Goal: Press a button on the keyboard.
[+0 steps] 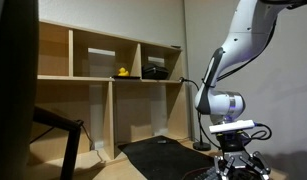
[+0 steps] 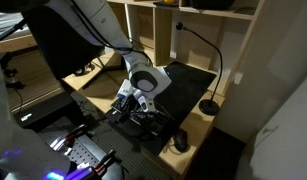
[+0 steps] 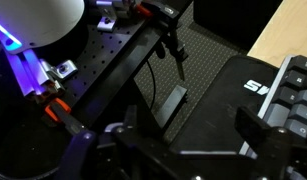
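Hand (image 3: 191,130) is released: in the wrist view both fingers (image 3: 255,128) are spread wide with nothing between them. Keyboard (image 3: 296,92) sits at the right edge of that view, just beside the right-side finger. A few rows of dark keys show and the rest is cut off by the frame. The fingers are over a dark surface to the left of the keys, not over the keys themselves. Can't tell if anything is touching. In an exterior view the hand (image 2: 133,106) points down, low over the keyboard (image 2: 156,124), which lies at the front of the wooden tabletop (image 2: 198,126). The mouse (image 2: 180,142) is just past the keyboard's end. The black desk mat (image 2: 188,75) is behind it, and the lamp base (image 2: 210,106) stands at the mat's edge. The keyboard's outline is murky there because the lighting is dim. In an exterior view the hand (image 1: 238,160) hangs low at bottom right, and the keyboard is not readable under it. The shelf unit behind holds a yellow duck (image 1: 122,72) in an upper compartment. The wrist view also shows a black perforated board (image 3: 103,75) to the left and a thin cable (image 3: 153,85) beside it.
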Available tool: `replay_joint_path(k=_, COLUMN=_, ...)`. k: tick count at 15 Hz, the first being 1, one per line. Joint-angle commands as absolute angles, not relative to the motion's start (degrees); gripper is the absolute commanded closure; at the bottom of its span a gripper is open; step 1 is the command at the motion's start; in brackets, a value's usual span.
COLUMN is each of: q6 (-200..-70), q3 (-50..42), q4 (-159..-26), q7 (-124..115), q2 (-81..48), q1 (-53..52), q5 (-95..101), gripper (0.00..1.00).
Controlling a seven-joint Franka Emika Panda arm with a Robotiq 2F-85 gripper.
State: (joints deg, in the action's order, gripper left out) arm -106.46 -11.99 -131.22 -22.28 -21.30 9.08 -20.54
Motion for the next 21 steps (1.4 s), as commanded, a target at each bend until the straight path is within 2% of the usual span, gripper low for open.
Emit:
replay_joint_path(k=1, q6=-106.4, q3=-11.9, q4=-131.1, q7=-22.3, q2=-21.3, q1=9.2, q5=-20.5, gripper=0.00)
replay_joint_path(k=14, q6=-107.8, q3=-11.9, q4=-131.1, q7=-23.0, q2=-21.3, q1=9.2, q5=-21.9, gripper=0.00)
replay_joint_path(k=21, q6=-101.1, q3=-12.5, q4=-130.5, q7=-29.7, q2=-22.2, q1=9.4, q5=-22.4, gripper=0.00)
